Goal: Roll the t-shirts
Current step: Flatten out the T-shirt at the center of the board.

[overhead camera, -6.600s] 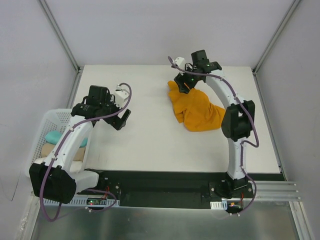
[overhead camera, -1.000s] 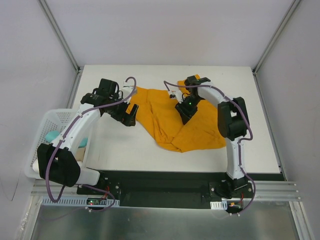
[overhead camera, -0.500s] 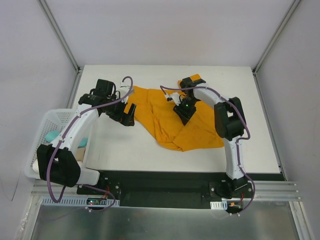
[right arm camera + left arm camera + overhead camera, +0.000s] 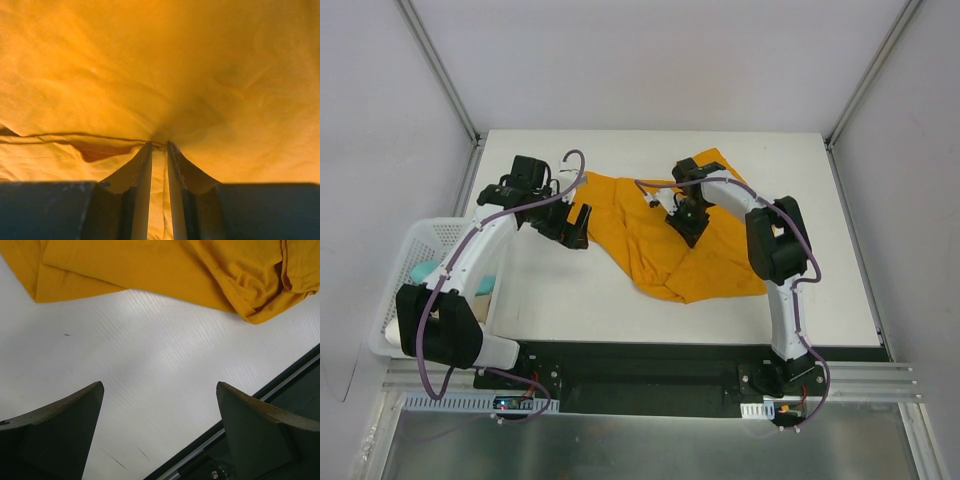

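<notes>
From above, the left arm crossed the basket, so the teal cloth inside showed only as a sliver and the rest of its load could not be told. The orange shirt ran off the top edge of the left wrist view and past every edge of the right wrist view. There the tips of the right claw sat sunk in a fold, the cloth between them in view but not yet pinched.
</notes>
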You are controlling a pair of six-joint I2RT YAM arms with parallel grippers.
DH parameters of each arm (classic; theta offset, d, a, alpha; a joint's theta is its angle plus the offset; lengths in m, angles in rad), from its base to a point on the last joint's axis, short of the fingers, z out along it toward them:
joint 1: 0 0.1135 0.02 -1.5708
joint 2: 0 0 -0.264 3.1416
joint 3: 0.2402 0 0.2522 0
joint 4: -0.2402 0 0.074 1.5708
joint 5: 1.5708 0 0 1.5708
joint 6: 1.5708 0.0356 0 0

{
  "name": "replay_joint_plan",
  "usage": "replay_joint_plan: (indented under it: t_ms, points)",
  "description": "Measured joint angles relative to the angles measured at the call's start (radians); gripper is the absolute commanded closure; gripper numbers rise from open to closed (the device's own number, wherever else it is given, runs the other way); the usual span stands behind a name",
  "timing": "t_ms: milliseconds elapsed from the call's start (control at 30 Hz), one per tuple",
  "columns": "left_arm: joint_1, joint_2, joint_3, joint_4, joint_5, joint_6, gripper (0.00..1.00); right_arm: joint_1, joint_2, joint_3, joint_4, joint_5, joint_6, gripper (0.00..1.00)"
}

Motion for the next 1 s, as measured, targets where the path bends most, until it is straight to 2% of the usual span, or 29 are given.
replay_joint_plan:
  t_ms: [67, 167, 567, 1000]
  points:
    - [0.000, 0.012, 0.009, 0.000, 0.000, 0.000, 0.05, 0.007, -0.011, -0.014, 0.003, 0.005, 0.001, 0.71]
    - [0.004, 0.028, 0.016, 0.000, 0.000, 0.000, 0.05, 0.014, -0.018, -0.025, 0.004, 0.010, 0.005, 0.70]
    - [0.006, 0.068, 0.066, 0.000, 0.010, 0.000, 0.05, 0.018, -0.035, -0.043, 0.026, 0.053, 0.016, 0.98]
    - [0.019, 0.197, 0.176, -0.004, -0.011, 0.045, 0.07, 0.021, -0.287, -0.039, -0.023, 0.067, 0.070, 0.99]
